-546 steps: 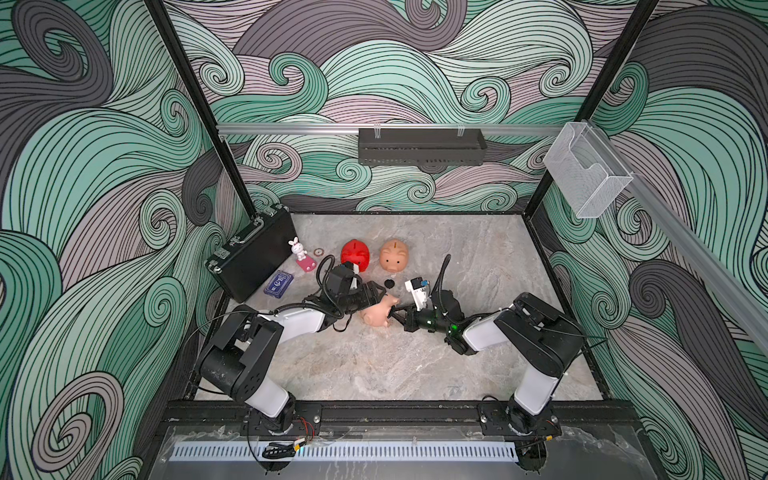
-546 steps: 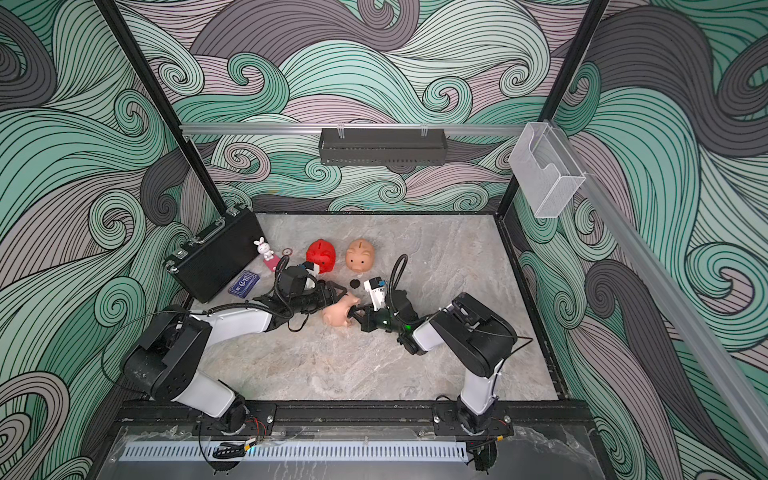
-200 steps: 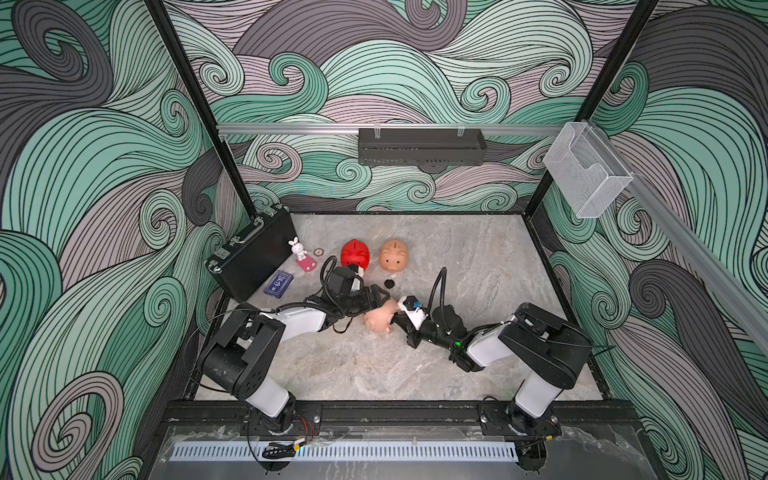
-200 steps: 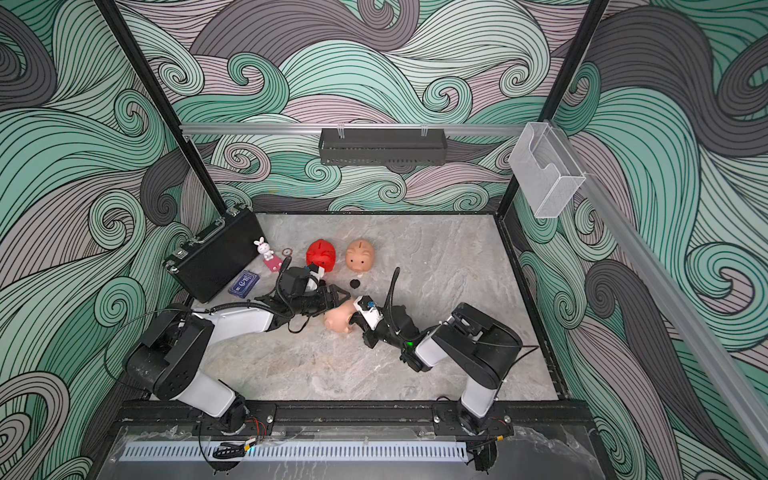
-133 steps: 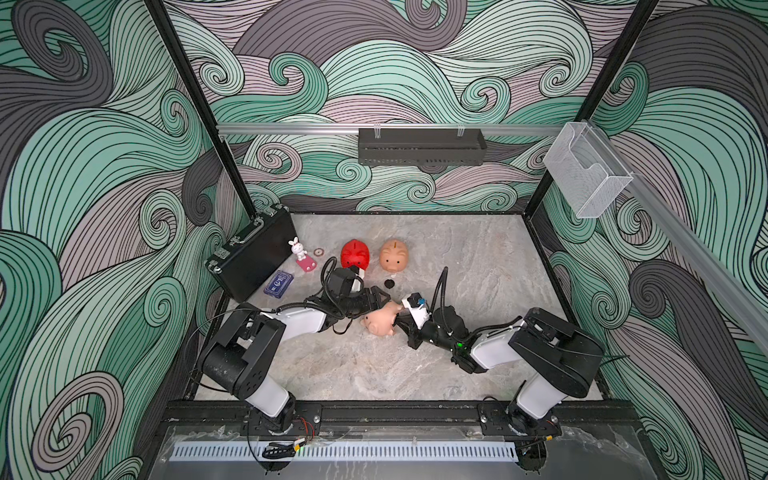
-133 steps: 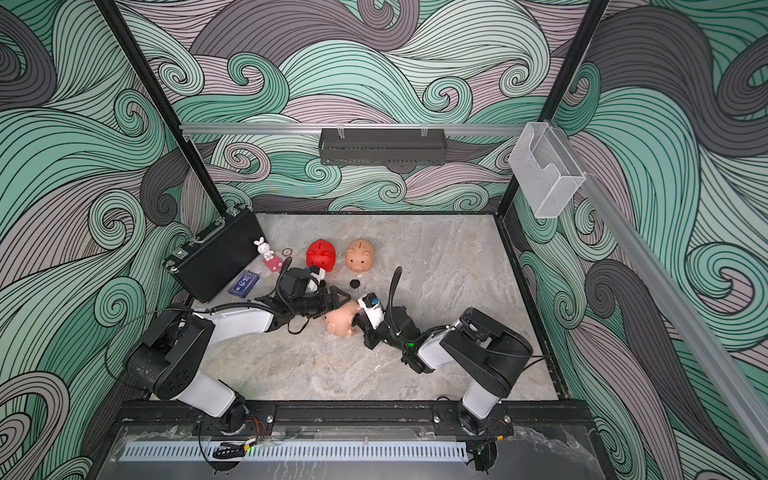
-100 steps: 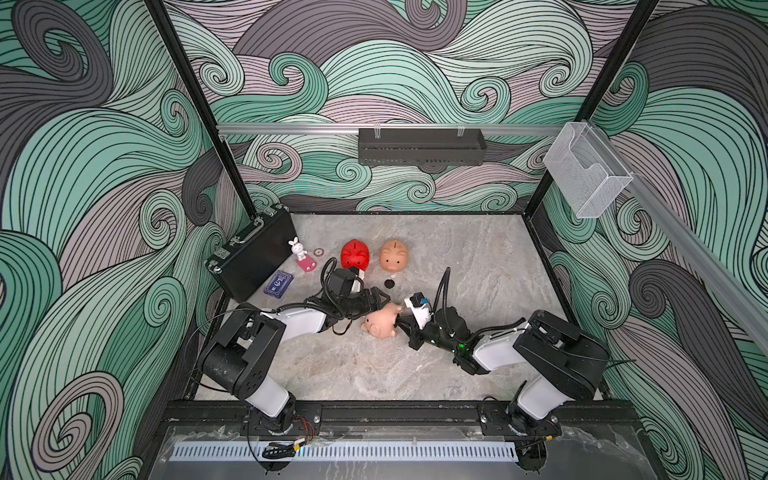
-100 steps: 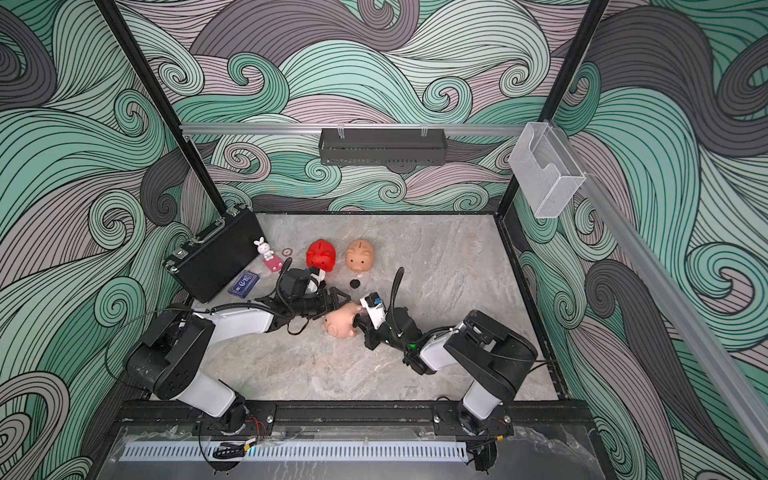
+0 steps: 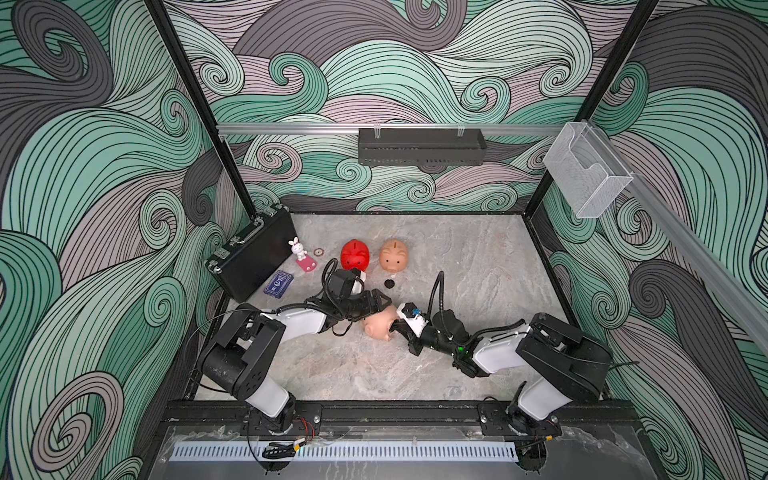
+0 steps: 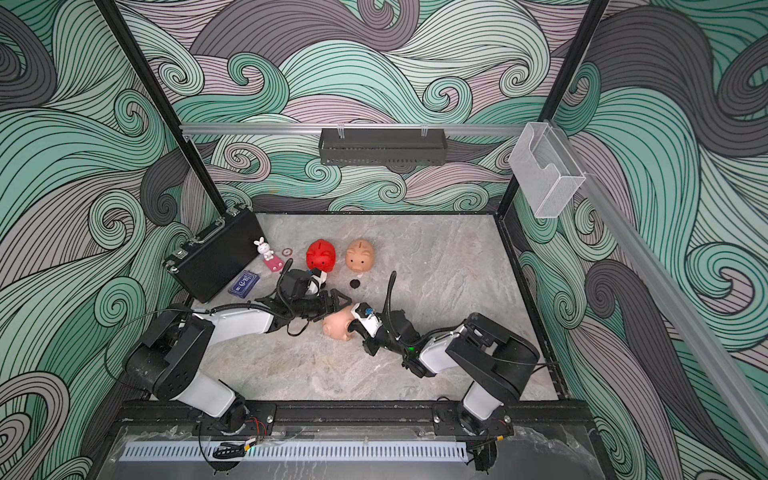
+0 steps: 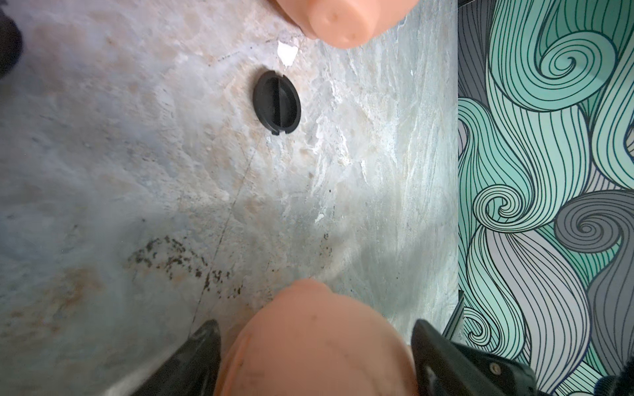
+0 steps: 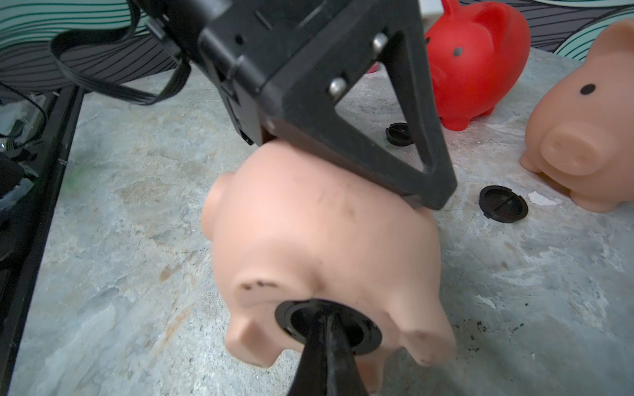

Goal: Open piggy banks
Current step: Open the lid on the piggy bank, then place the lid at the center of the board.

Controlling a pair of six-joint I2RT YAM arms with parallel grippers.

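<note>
Left gripper [image 12: 394, 164] clamps tipped peach pig [image 12: 326, 247] | right gripper [image 12: 329, 329], clenched, has swung onto belly plug [image 12: 327, 324] | third pig's opening starts

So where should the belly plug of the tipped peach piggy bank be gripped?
By the raised rib across the belly plug, coming straight at the belly. The tipped peach piggy bank lies sideways in the left gripper, and the right gripper is pinched there.

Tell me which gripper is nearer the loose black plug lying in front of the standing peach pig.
Left. The left gripper, clamped on the tipped peach pig, sits just short of the loose plug. The right gripper is beyond that pig, jaws shut in its belly plug.
</note>
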